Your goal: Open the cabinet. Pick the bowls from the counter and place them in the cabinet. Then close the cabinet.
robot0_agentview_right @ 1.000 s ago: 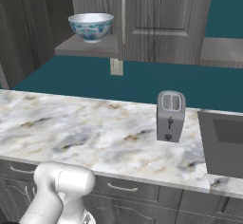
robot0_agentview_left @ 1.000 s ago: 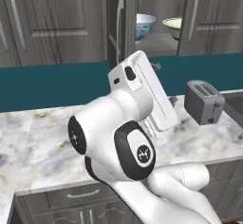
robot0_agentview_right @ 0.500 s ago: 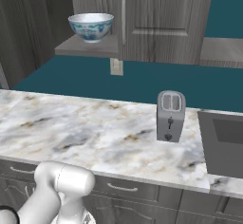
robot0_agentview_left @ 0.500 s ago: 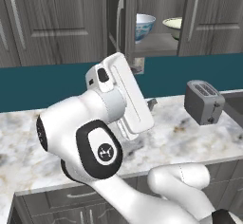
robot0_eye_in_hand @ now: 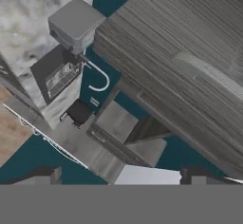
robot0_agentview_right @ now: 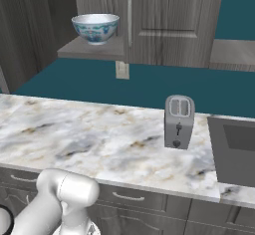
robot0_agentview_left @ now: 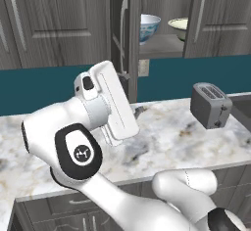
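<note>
We see both bowls, blue-patterned (robot0_agentview_left: 148, 26) and cream-green (robot0_agentview_left: 180, 25), shelved inside the open cabinet (robot0_agentview_left: 128, 39), our fingers (robot0_eye_in_hand: 118, 173) spread wide and empty; even a careless swing shut would pass above the toaster (robot0_agentview_left: 211, 105).

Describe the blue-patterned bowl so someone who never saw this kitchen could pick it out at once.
Look into the open cabinet above the counter. Two bowls sit on its shelf; the blue-patterned bowl is white inside with blue decoration outside, whereas the cream-green bowl beside it is plain.
</note>
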Controlling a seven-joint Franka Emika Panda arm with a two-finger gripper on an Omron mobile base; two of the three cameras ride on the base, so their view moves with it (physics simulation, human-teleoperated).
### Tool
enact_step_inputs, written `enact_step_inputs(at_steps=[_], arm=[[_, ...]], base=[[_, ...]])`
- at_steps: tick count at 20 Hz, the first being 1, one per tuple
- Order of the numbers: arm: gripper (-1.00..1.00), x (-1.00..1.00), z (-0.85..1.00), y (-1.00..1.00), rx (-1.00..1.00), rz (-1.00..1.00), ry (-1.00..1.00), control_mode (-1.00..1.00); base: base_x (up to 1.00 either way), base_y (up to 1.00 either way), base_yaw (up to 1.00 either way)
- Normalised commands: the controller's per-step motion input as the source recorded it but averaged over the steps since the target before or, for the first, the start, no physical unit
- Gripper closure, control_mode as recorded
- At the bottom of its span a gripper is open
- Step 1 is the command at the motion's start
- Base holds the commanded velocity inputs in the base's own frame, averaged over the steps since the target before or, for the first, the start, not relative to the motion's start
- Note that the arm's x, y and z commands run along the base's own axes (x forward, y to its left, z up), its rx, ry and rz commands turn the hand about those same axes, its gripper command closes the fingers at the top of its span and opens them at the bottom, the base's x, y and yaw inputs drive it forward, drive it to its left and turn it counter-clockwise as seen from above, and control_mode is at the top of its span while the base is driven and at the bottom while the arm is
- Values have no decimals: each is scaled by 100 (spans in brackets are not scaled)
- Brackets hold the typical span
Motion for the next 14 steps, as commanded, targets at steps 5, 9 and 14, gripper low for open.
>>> enact_step_inputs(at_steps=[5, 9, 14], arm=[[-100, 25, -6, 19, 0, -4, -1, -100], [-100, 34, 0, 8, 0, -2, 0, -100], [-100, 35, 0, 7, 0, -2, 0, -100]], base=[[0, 0, 0], [0, 0, 0], [0, 0, 0]])
